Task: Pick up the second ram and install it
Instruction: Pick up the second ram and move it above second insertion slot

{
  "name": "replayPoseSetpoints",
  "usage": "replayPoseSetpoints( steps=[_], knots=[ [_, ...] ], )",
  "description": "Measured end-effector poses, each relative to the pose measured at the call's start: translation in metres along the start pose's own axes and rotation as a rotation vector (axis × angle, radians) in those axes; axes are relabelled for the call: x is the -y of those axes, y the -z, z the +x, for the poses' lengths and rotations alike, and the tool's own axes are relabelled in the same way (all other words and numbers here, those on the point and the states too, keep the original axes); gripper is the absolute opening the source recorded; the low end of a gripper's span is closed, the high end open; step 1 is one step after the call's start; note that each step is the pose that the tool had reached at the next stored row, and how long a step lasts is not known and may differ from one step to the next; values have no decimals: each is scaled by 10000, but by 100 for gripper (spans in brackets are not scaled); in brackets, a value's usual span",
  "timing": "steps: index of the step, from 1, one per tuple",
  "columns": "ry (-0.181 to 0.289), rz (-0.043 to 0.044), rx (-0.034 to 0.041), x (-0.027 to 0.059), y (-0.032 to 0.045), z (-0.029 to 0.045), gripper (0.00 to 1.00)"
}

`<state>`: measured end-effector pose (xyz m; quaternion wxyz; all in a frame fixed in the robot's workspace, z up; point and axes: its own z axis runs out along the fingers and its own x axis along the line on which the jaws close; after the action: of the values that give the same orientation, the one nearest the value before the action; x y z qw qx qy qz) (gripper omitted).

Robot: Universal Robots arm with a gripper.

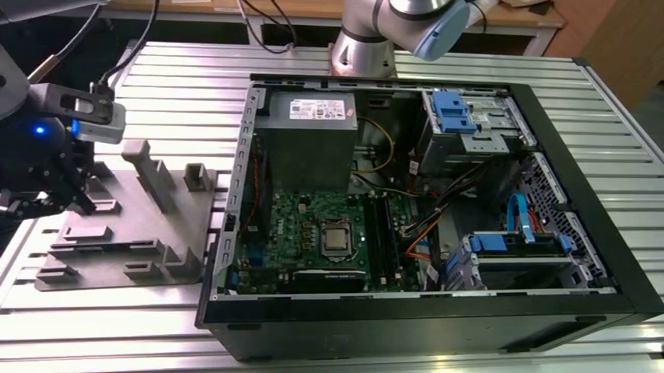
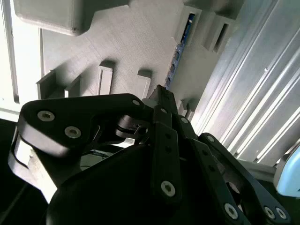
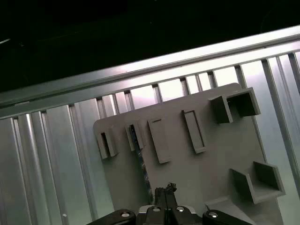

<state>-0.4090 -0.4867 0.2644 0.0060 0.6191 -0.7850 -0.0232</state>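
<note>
1. The slatted table (image 1: pixel 155 70) is lying under the grey holder (image 1: pixel 135 233) and is running out past it on every side.
2. The open case (image 1: pixel 581 233) is lying just beside the holder, on the exterior view's right of it. It is showing a green board (image 1: pixel 311 225) and a grey supply box (image 1: pixel 306 148).
3. The holder is lying flat, with its ribs and pockets pointing up.
4. The gripper (image 1: pixel 73 202) is hanging low over the side of the holder away from the case. Its jaws are clenched shut.
5. The ram (image 2: pixel 179 47) is standing on edge in a holder slot. In both wrist views one of its ends is lying right by the gripper (image 2: pixel 159 91).
</note>
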Motion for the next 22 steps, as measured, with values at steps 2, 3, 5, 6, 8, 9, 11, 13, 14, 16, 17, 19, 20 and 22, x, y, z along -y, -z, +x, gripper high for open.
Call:
replayPoseSetpoints(
  steps=[2,3,5,6,8,9,11,13,14,16,17,19,20,22],
  knots=[
    [369,-7,-17,0,-10,0,7],
    [550,-11,-25,0,-14,0,7],
    [909,-17,-40,1,-25,0,7],
    [1088,-21,-48,1,-30,0,7],
    [1519,-30,-67,2,-42,1,7],
    [1698,-33,-75,2,-48,1,7],
    [2057,-39,-90,2,-59,1,7],
    [2414,-47,-107,3,-67,1,7],
    [2495,-50,-112,3,-67,1,7],
    [2498,-50,-113,3,-67,1,7],
    [2498,-49,-112,3,-67,1,7],
    [2498,-48,-111,3,-68,1,7],
    [2498,-48,-111,2,-69,1,7],
    [2498,-46,-109,-3,-74,3,7]
  ],
)
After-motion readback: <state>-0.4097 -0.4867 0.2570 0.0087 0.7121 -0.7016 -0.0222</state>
